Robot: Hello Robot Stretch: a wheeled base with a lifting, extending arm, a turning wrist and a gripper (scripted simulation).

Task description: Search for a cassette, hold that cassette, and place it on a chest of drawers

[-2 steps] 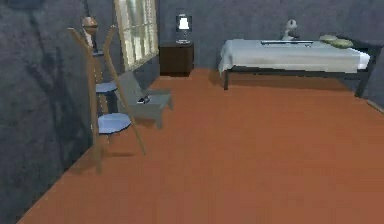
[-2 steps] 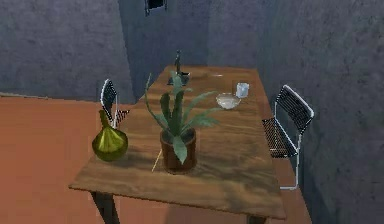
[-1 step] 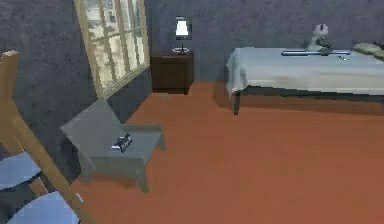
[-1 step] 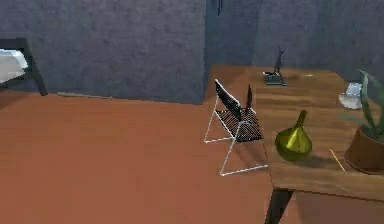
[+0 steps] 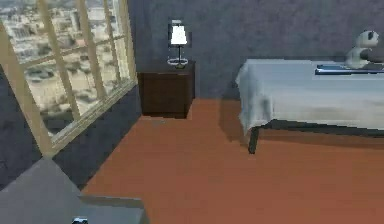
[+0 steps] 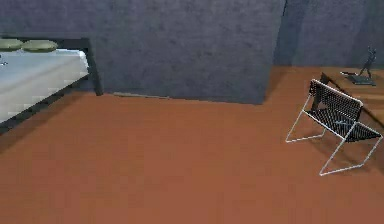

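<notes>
Forward view: dark brown wooden cabinet [image 5: 166, 90] at 12 o'clock carries a white-shaded table lamp [image 5: 178, 42]. Grey-sheeted bed [image 5: 310, 95] at 2 o'clock. Small dark object [image 5: 80, 220] at 7 o'clock on a grey surface [image 5: 45, 195]; whether it is the cassette cannot be told.

Arm side view: black metal-framed chair [image 6: 335, 115] at 3 o'clock. Gripper state: cannot be told.

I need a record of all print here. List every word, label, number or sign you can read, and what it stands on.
None can be read.
The flat blue thing on the bed is too small to show any print; the cabinet and lamp bear none.
</notes>
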